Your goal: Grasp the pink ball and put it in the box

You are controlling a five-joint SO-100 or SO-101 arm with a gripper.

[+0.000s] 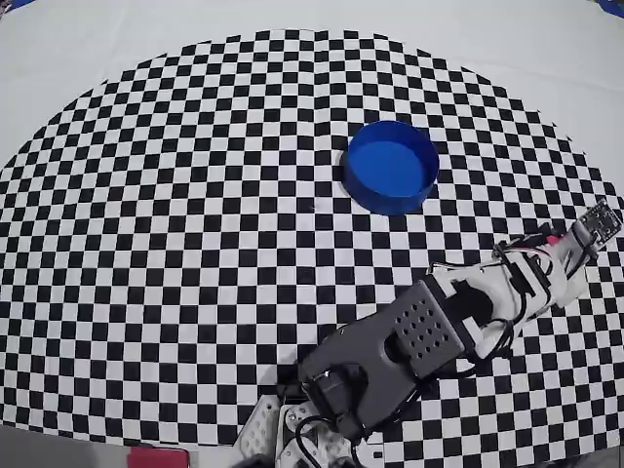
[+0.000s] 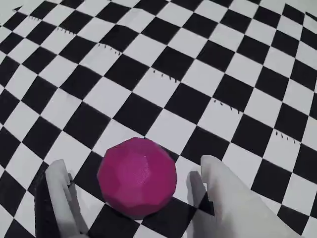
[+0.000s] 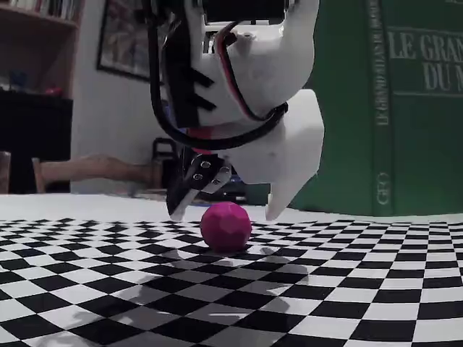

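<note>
The small magenta-pink faceted ball (image 2: 137, 177) sits on the black-and-white checkered cloth (image 2: 188, 59), low in the wrist view, between the 2 white fingers (image 2: 233, 198) of the gripper (image 2: 133, 171). The jaws are spread, 1 finger on each side of the ball, and a narrow strip of cloth shows between the ball and each fingertip, so nothing is pinched.

In the fixed view the ball (image 3: 226, 225) rests on the cloth (image 3: 108, 275) with its shadow beneath it, and the gripper (image 3: 224, 211) hangs over it, its 2 tips pointing down to the left and right of the ball, just above the surface. Behind stands a tall dark green book (image 3: 405, 101) at the right, and a wooden chair back (image 3: 87, 170) shows at the far left.

In the overhead view the grey and white arm (image 1: 429, 327) reaches from the near edge toward the right side of the cloth (image 1: 195, 195), and a sliver of pink (image 1: 552, 237) shows at the gripper (image 1: 575, 239) there. The round, shallow, bright blue tub (image 1: 390, 166) stands well apart from the ball, farther away and to the left, and its blue floor is bare.
</note>
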